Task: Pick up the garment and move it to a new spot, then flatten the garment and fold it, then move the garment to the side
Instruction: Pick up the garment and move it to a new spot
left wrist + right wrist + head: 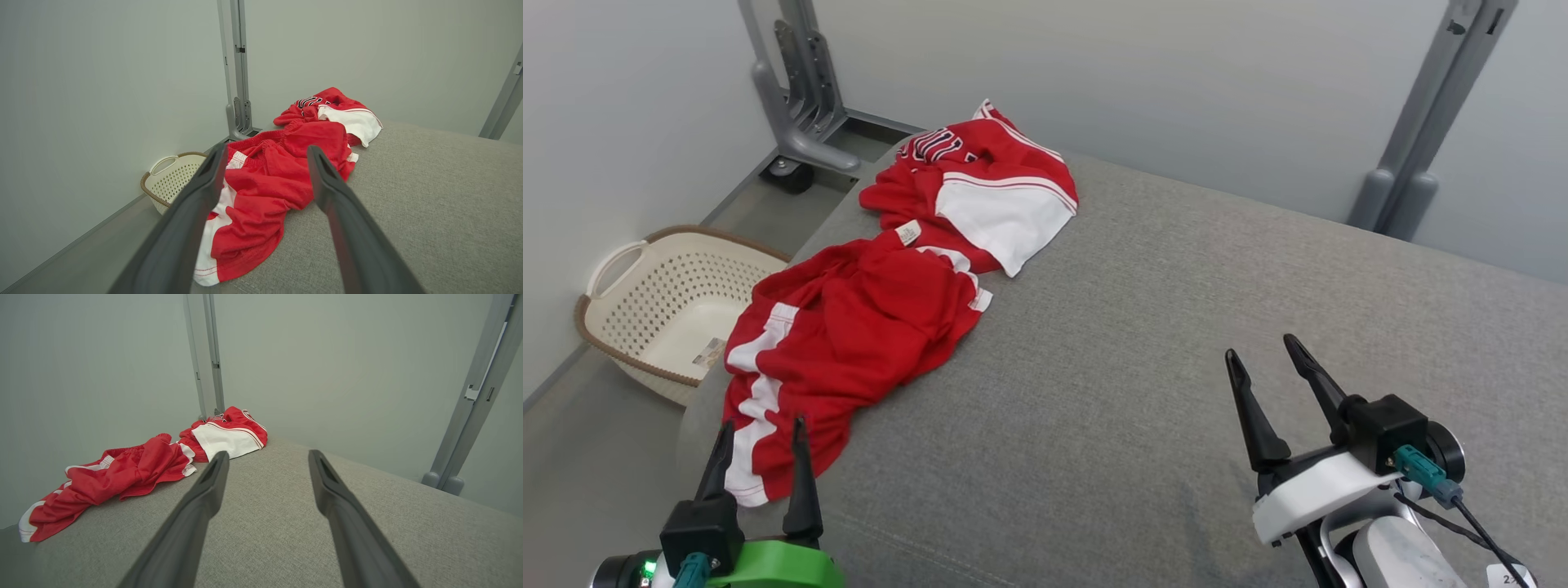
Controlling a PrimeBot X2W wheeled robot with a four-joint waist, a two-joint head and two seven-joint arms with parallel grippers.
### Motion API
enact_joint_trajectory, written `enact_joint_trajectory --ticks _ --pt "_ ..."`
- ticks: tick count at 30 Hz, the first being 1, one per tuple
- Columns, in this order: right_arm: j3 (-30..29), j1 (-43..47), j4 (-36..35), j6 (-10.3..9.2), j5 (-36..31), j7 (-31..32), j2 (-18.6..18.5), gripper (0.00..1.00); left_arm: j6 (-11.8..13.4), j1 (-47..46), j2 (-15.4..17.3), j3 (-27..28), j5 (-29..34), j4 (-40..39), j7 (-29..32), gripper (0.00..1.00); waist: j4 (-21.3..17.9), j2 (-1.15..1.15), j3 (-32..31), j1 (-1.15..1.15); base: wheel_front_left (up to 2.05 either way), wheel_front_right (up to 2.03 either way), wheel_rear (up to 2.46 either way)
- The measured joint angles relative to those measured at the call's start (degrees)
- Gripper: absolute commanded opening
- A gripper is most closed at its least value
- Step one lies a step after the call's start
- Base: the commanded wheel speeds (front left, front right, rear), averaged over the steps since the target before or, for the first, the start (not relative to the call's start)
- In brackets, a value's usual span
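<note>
Cream perforated plastic, brown at the rim: a laundry basket [662,302] sits on the floor at my far left, beside the pale wall and below the edge of the work surface. Behind it, a grey metal post [796,98] on a castor stands at the far left corner.

My left gripper [763,423] is at the near left corner, its two dark fingers spread apart and holding nothing. The tips point at the near hem of the nearer garment. I cannot tell whether they touch the cloth.

Two crumpled red garments with white panels and stripes [866,327] lie along the left side of the grey fabric surface [1176,327], running from the near left edge to the far left corner. A white panel faces up on the far one, and a small white label shows in the middle.

My right gripper [1260,345] hangs over bare grey fabric, well apart from the garments, fingers spread and empty. A second grey post [1437,122] leans against the wall at far right.
</note>
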Motion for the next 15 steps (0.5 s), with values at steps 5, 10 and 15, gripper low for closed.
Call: enact_joint_trajectory --ticks 5,10,15 --pt "-0.4 0.0 0.2 -0.32 0.0 0.0 0.0 1.0 0.0 0.0 0.0 -0.4 -0.1 0.6 0.0 1.0 2.1 0.0 0.1 0.0 0.0 0.0 0.0" --pt "-1.1 0.3 0.2 -1.24 0.0 0.0 0.1 1.0 -0.1 -0.1 0.0 -0.8 -0.7 2.0 0.0 1.0 2.9 0.0 -0.3 0.0 0.0 0.0 0.0" --pt "-1.0 0.6 0.2 -1.23 0.0 0.0 0.1 1.0 -0.4 -0.1 0.0 -0.9 -0.8 3.2 0.0 1.0 2.4 0.0 -0.6 0.0 0.0 0.0 0.0"
